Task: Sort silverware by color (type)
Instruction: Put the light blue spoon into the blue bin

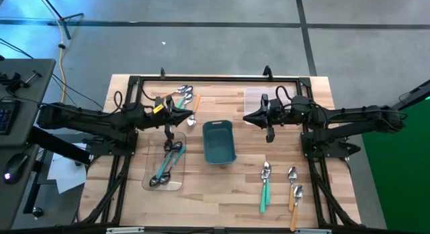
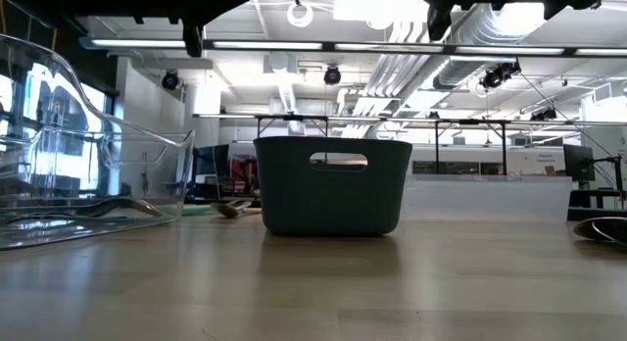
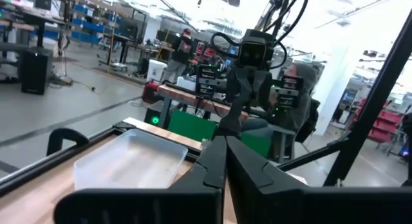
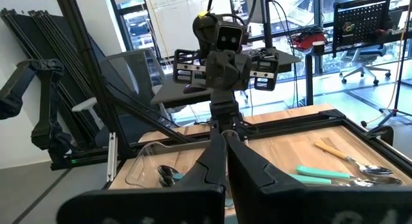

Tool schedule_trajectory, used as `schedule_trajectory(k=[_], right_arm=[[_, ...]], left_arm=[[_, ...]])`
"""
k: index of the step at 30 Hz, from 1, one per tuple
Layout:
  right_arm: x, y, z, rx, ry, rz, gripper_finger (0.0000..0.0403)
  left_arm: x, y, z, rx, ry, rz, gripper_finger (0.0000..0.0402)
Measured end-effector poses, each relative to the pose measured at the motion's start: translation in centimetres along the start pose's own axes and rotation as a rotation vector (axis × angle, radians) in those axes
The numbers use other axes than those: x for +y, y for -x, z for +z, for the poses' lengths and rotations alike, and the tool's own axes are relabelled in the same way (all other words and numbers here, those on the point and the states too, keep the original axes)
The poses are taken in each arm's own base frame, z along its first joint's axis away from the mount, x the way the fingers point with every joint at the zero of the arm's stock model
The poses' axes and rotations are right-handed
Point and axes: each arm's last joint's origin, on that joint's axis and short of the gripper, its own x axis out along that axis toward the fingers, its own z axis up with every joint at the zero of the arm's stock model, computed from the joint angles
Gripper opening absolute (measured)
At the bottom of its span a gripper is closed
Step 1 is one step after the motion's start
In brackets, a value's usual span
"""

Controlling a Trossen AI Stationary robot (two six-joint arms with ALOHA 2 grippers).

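The silverware lies in three groups. Teal and dark spoons rest in a clear tray at the near left. Orange and teal spoons lie on the table at the far left. Two teal spoons and two orange spoons lie at the near right. My left gripper hovers shut and level above the table, left of a teal bin; nothing is between its fingers. My right gripper hovers shut on the other side, facing the left one, also with nothing in it.
The teal bin stands mid-table between the two grippers, slightly nearer. A second clear tray sits at the far right, seen again in the left wrist view. A black frame runs along the far edge. Bare wood lies near the front centre.
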Motion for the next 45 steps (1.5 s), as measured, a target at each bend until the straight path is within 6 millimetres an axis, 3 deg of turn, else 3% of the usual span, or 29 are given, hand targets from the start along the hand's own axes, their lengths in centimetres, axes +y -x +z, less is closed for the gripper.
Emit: schedule_trajectory(k=[33, 42, 45], right_arm=[[-0.18, 0.01, 0.09, -0.018, -0.006, -0.065, 0.0], [0.03, 0.03, 0.63, -0.07, -0.337, -0.015, 0.0], [0.7, -0.15, 0.64, 0.028, -0.497, 0.028, 0.0003]], left_arm=[[-0.12, 0.0, 0.08, -0.002, -0.066, -0.034, 0.0], [-0.12, -0.01, 0.08, -0.001, -0.065, -0.033, 0.0], [-0.13, -0.01, 0.09, -0.001, -0.038, -0.034, 0.0]])
